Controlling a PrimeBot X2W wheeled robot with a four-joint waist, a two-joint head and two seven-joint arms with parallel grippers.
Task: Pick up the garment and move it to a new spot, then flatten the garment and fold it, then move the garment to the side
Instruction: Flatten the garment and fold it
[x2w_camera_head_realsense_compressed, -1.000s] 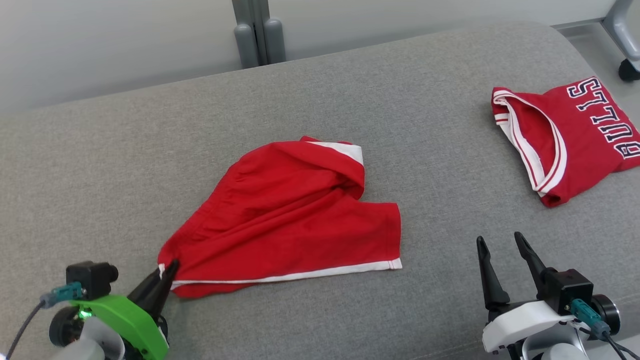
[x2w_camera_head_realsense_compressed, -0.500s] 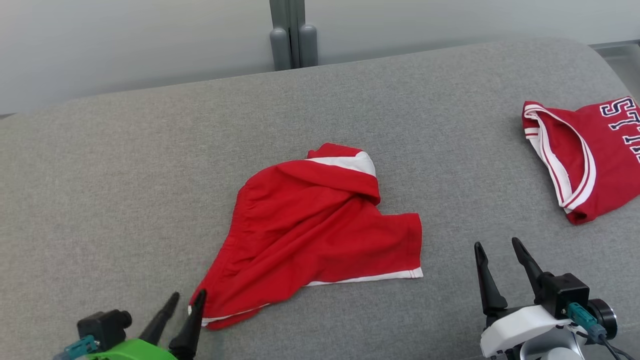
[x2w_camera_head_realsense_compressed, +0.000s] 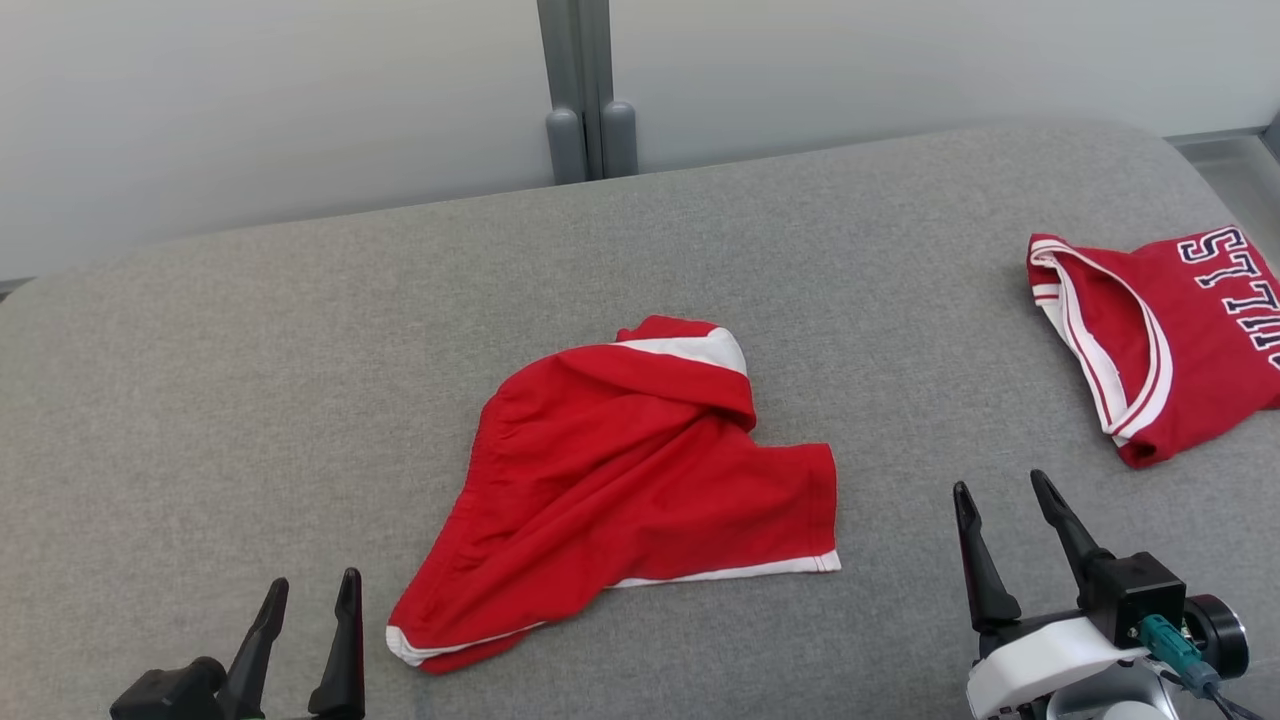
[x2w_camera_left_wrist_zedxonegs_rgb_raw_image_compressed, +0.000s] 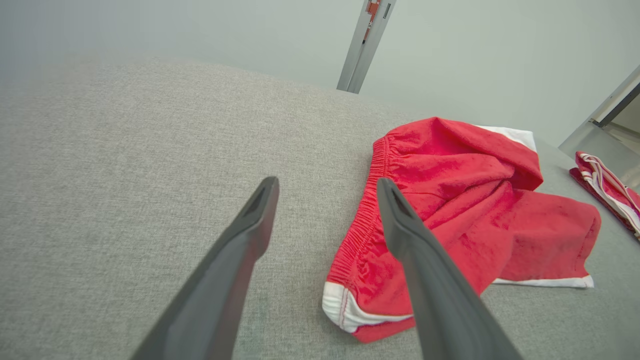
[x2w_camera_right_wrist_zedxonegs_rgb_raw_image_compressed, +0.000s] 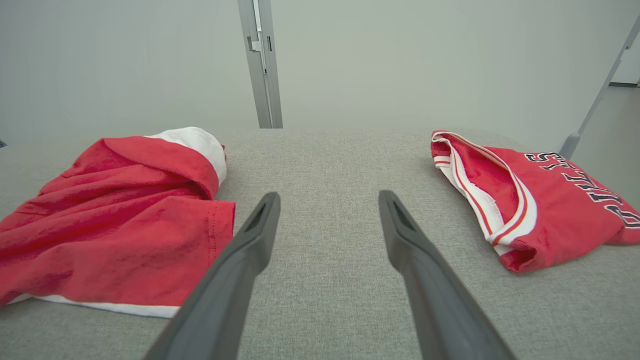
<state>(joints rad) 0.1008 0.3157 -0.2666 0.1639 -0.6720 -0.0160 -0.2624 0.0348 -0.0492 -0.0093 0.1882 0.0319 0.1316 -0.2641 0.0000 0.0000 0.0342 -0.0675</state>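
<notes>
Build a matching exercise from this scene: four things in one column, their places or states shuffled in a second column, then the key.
Things
1. red shorts with white trim
2. folded red jersey with dark lettering
3. left gripper
4. right gripper

Places and states
A. at the far right of the grey fabric cushion
B. open, beside the shorts' near corner
C. crumpled in the cushion's middle
D. open, over bare cushion between the two garments

Pairs: 1-C, 2-A, 3-B, 4-D
</notes>
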